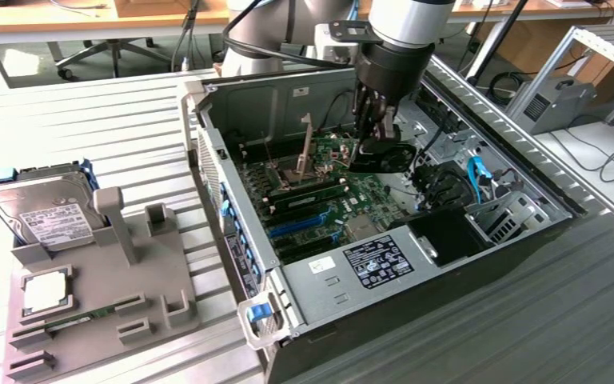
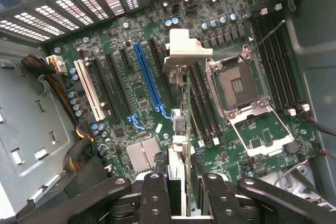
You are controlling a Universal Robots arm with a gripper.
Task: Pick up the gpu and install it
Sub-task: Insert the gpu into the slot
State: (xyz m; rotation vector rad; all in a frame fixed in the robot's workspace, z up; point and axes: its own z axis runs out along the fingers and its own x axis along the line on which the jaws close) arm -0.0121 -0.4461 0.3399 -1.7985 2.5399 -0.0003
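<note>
The open computer case (image 1: 392,240) lies on the desk (image 1: 93,120), its motherboard (image 2: 131,77) facing up beneath me. I hang inside the case holding the gpu (image 2: 181,129) edge-on above the board, bracket end farthest from me. My fingers (image 2: 155,192) are clamped on its near edge, well away from the blue slot (image 2: 148,77).

Probably a lab: office chair (image 1: 105,50), desks (image 1: 83,16), cables.
</note>
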